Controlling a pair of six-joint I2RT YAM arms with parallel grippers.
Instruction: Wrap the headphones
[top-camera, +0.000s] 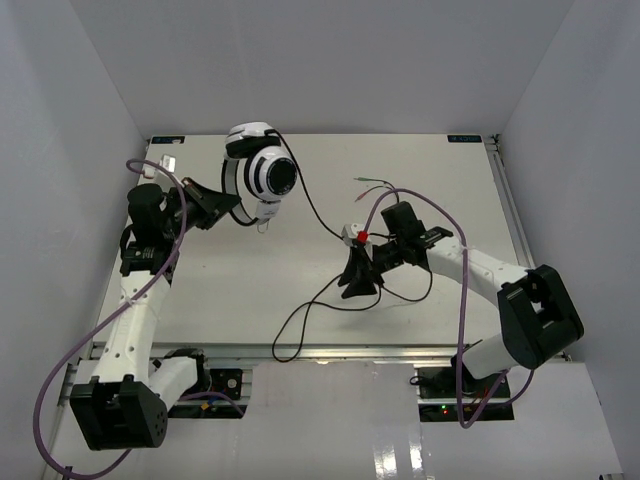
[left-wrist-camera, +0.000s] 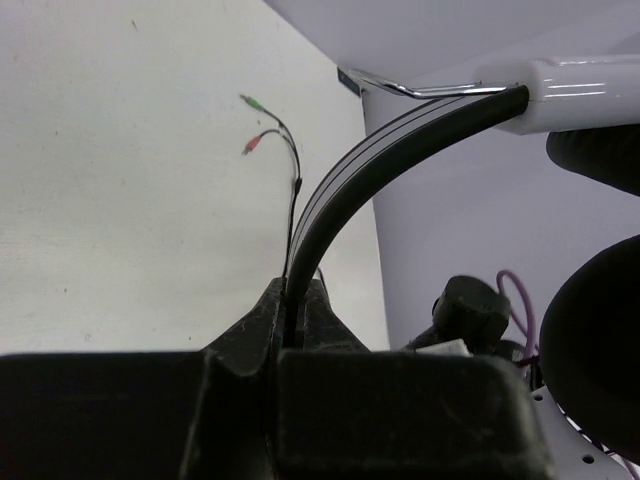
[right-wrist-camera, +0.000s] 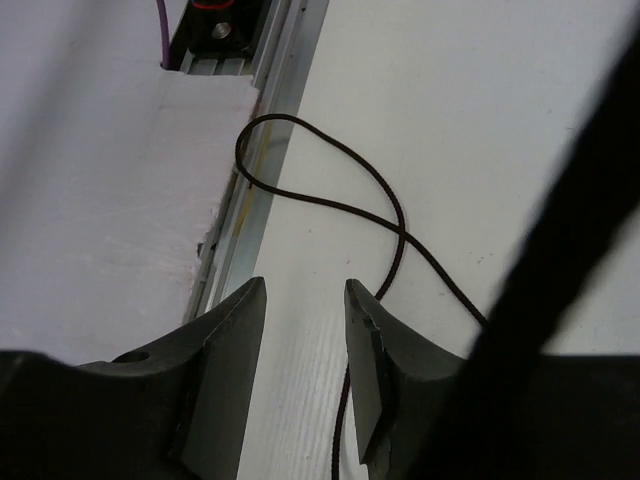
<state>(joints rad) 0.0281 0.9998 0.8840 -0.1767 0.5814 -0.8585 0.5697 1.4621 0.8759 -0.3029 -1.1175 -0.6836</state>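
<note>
Far left of the counter (top-camera: 250, 300): headphones (top-camera: 265, 172), held up by the headband (left-wrist-camera: 345, 185).
Left jaws are pinched on the black headband, which arches up from between them, with the white-and-black earcups carried beyond the left arm (top-camera: 135, 300). A thin black cable (right-wrist-camera: 345, 207) is trailed from the headphones across the middle of the counter, past the right arm (top-camera: 480, 270), and looped near the front edge. Its green plug (left-wrist-camera: 250, 101) and red plug (left-wrist-camera: 250, 147) are laid toward the far side, apart from both arms. Right jaws are spread above the counter; the cable is seen running close by one of them, and whether it is touched cannot be told.
</note>
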